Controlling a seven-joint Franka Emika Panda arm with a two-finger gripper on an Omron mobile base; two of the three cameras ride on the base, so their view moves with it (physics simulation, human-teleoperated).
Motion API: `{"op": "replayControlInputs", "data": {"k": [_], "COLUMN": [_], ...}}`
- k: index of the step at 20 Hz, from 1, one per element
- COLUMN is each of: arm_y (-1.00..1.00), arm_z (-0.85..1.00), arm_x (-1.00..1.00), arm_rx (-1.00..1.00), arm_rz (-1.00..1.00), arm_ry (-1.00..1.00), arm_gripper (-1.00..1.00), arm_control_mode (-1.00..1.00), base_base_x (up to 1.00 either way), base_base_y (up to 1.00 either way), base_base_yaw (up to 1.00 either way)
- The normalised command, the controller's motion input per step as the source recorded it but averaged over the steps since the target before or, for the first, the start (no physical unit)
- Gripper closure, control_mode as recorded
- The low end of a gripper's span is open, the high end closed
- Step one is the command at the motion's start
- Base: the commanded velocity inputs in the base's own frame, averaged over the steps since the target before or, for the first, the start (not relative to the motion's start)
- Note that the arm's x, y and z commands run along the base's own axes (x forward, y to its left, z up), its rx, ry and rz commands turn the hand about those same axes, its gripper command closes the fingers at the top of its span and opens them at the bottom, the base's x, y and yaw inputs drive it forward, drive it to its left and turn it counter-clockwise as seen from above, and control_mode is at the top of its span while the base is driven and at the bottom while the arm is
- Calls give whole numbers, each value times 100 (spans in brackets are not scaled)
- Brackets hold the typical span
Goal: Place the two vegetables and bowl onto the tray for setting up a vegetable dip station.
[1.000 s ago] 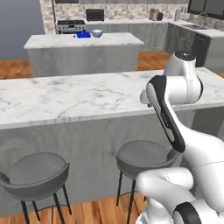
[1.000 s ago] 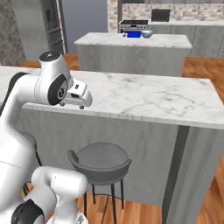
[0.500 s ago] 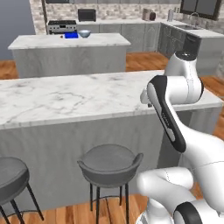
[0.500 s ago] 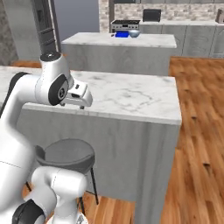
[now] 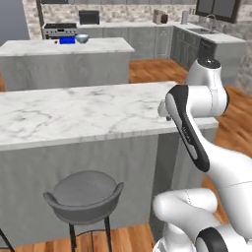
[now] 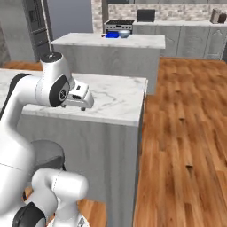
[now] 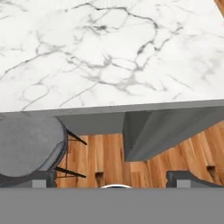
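Observation:
The blue tray (image 5: 67,41) (image 6: 112,34) lies on the far kitchen island, with the pale bowl (image 5: 82,38) (image 6: 124,33) right beside it. The two vegetables are too small to make out at this distance. My gripper (image 6: 80,104) (image 7: 113,178) hangs open and empty over the floor just in front of the near marble counter (image 5: 74,113) (image 7: 109,52), close to its right end and far from the island. In the hand view the two fingertips (image 7: 43,178) stand wide apart, with marble, the counter's edge and wood floor beyond them.
A grey stool (image 5: 84,194) (image 7: 26,148) stands under the near counter. Open wood floor (image 6: 186,133) runs to the right of the counter's end toward the far island (image 6: 108,42). A stove (image 5: 60,28) and cabinets line the back wall.
Both base views have shifted: the base has driven to the right along the near counter, so stools and island slid left in the left base view. The arm's pose and the open gripper are unchanged.

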Motion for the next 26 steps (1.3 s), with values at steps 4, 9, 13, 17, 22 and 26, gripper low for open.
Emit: {"op": "replayControlInputs", "data": {"k": [4, 9, 13, 17, 22, 26], "arm_y": [0, 0, 0, 0, 0, 0], "arm_z": [0, 0, 0, 0, 0, 0], "arm_x": [0, 0, 0, 0, 0, 0], "arm_rx": [0, 0, 0, 0, 0, 0], "arm_rz": [0, 0, 0, 0, 0, 0], "arm_ry": [0, 0, 0, 0, 0, 0], "arm_gripper": [-100, -100, -100, -100, -100, -100], "arm_control_mode": [100, 100, 100, 100, 100, 100], "base_base_x": [43, 32, 19, 13, 32, 57], "base_base_y": [-67, -70, -73, -74, -67, -60], "base_base_yaw": [0, 0, 0, -1, 0, 0]}}
